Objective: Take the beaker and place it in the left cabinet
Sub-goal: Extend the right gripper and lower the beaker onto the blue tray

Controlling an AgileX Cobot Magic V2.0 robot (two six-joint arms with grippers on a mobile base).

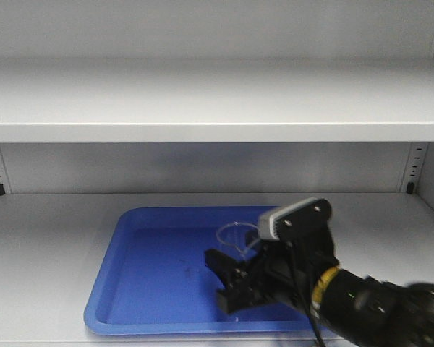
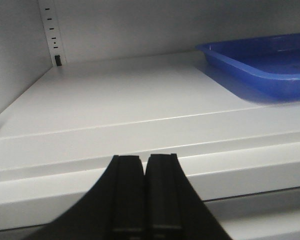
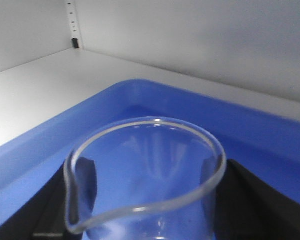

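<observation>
Upright beaker between the black fingers of the right claw, over the blue tray on the lower shelf of the cabinet. Fingers pressed to both sides of the glass in the right wrist view, spout toward the camera. Contact with the tray floor not discernible. Left claw pinched together on nothing, low at the shelf's front edge, well left of the tray.

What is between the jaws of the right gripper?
The beaker, upright over the blue tray; the right gripper holds it on both sides. The right wrist view shows this.
</observation>
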